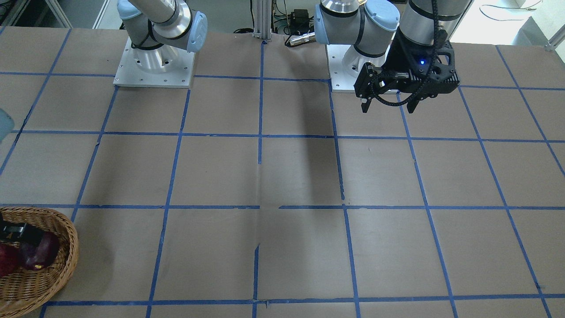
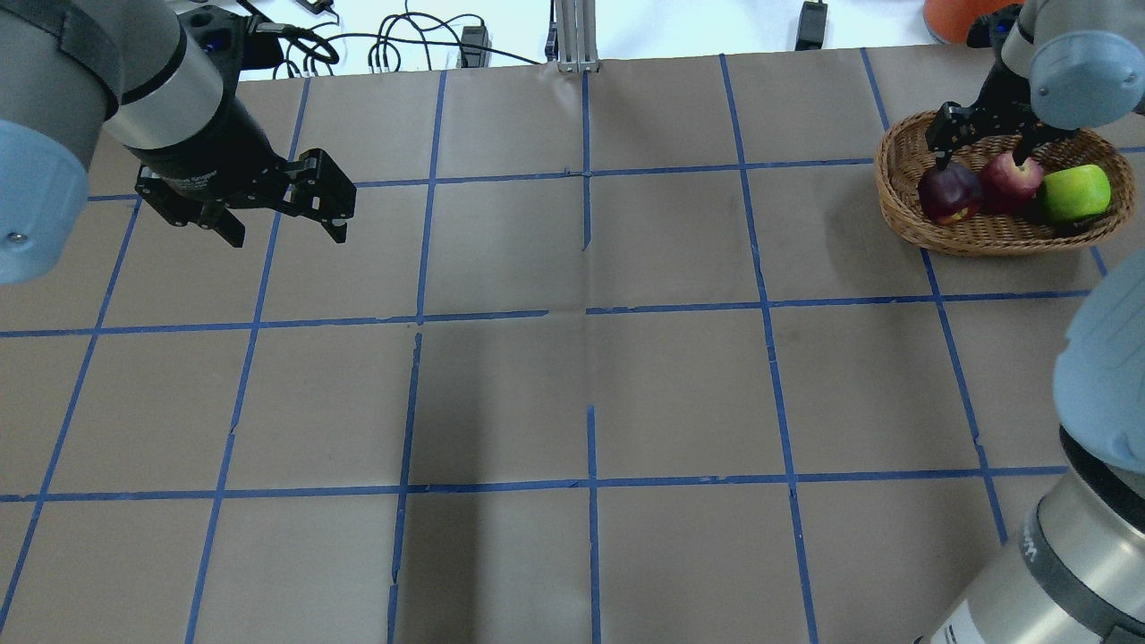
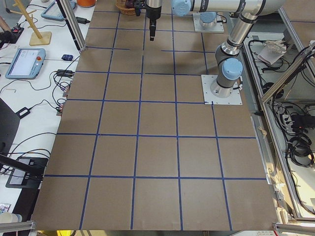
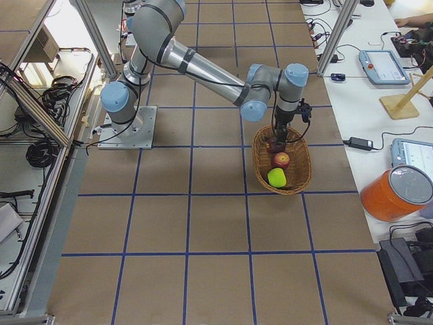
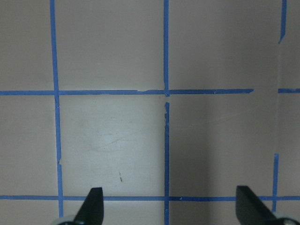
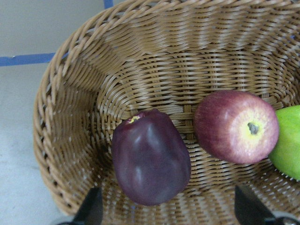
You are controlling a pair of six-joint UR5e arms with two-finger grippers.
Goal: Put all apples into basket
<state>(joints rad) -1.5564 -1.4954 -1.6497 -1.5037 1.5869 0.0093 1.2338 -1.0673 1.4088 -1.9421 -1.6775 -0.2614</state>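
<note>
On the left of the overhead view, the left gripper [image 2: 286,237] is held above the taped table [image 2: 581,385], well apart from everything else. Its fingers are spread wide and nothing is gripped; only brown paper and blue tape lines are seen beneath it in its wrist view. It is judged to be parked there so that the far side is left free for the other arm.

Toward the right, the wicker basket [image 2: 894,210] is found near the table's far corner. All three apples lie inside it in a row: the maroon apple [image 6: 150,157] leftmost, the red apple [image 6: 236,126] beside it, and the green apple [image 6: 288,145] touching the red one at the right end.

The right gripper [image 2: 987,154] is poised over the basket, above the maroon apple. Its fingers are spread wider than the fruit and nothing is grasped; the apple rests on the weave. The task is judged essentially complete, with only a straight lift clear of the braided rim needed.
</note>
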